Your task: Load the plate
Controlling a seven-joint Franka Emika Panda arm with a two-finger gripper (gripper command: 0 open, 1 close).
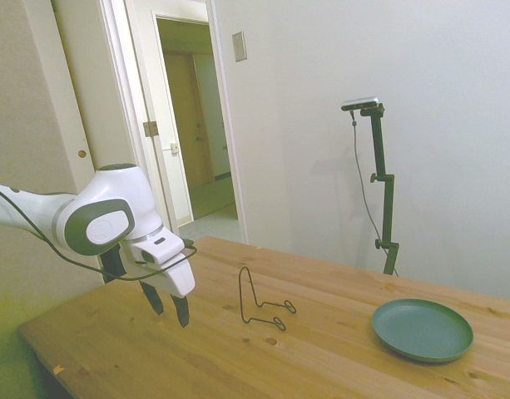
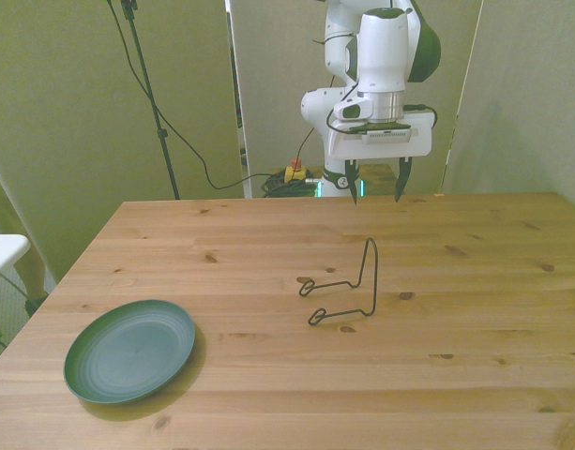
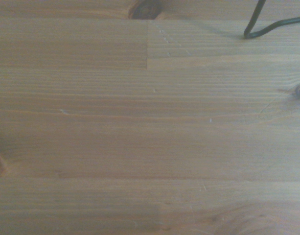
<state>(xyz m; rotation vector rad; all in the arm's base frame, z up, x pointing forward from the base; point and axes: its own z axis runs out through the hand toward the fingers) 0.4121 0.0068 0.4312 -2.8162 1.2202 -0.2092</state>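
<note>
The dark teal-green plate (image 1: 422, 329) (image 2: 129, 350) lies flat on the wooden table, near the front view's lower left corner. My gripper (image 1: 169, 303) (image 2: 378, 186) hangs open above the far part of the table, with nothing between its fingers. It is well away from the plate. A thin black wire stand (image 1: 262, 301) (image 2: 346, 286) sits upright near the table's middle, between the gripper and the plate. The wrist view shows bare wood and one bend of the wire stand (image 3: 267, 22).
The table's wooden top (image 2: 475, 281) stretches wide around the stand. A doorway (image 1: 196, 125) opens behind the arm in the side view. Cables (image 2: 198, 159) hang behind the table's far edge.
</note>
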